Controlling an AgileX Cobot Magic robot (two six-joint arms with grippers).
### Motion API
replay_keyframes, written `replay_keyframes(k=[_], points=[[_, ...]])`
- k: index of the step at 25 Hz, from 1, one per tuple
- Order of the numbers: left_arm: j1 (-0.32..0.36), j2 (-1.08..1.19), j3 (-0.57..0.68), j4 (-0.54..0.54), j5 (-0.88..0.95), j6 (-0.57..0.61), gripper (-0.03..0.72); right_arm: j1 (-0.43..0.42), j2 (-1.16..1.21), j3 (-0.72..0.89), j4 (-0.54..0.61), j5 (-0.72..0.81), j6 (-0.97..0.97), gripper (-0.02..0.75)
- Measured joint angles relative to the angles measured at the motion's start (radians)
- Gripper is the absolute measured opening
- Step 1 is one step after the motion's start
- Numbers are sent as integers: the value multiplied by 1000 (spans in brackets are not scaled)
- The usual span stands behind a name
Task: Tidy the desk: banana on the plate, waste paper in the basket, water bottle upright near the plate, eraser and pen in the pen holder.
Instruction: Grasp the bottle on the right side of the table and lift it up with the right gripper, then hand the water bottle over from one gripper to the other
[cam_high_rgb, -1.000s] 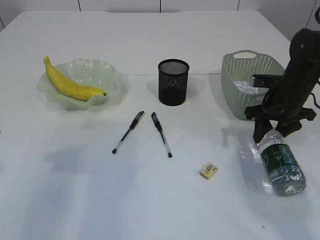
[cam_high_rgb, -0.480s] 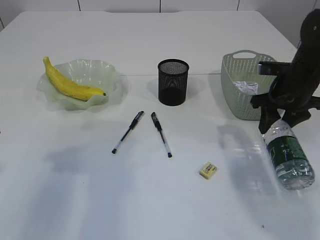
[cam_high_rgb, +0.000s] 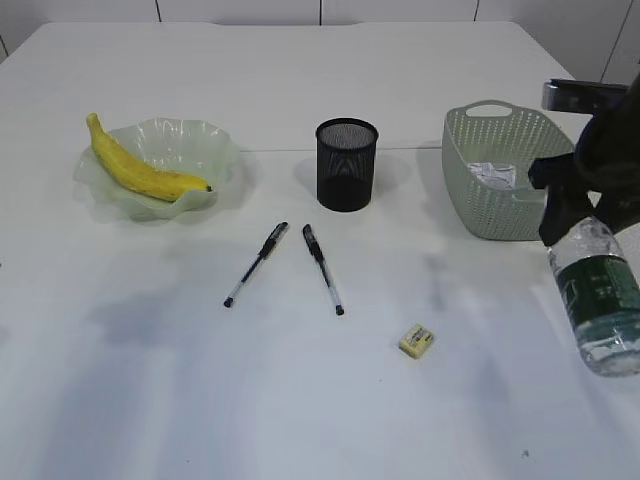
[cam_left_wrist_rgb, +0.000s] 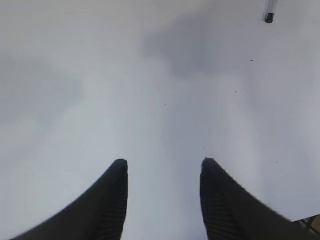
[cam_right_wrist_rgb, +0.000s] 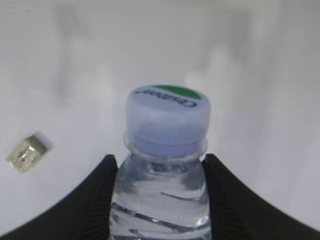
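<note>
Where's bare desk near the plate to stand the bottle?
Bare desk between plate and pen holder, and all along the front below the plate. Crowded: the pens in front of the holder, eraser further right.

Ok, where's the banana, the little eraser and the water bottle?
banana (cam_high_rgb: 140, 175), exterior view, middle of its yellow curve.
eraser (cam_high_rgb: 416, 341), exterior view, its top face.
water bottle (cam_high_rgb: 600, 290), exterior view, its dark green label.
</note>
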Motion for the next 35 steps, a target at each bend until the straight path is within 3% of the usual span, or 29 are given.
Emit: replay_keyframes(k=[11, 23, 27, 35], points=[[0, 0, 0, 0, 0, 4, 326, 0, -410, 415, 54, -178, -98, 368], [0, 0, 0, 0, -4, 12, 326, 0, -499, 459, 128, -227, -236, 368], [0, 0, 0, 0, -7, 12, 326, 0, -499, 459, 279, -286, -411, 368], [0, 0, 0, 0, -16, 14, 326, 0, -473, 463, 800, -330, -938, 368]])
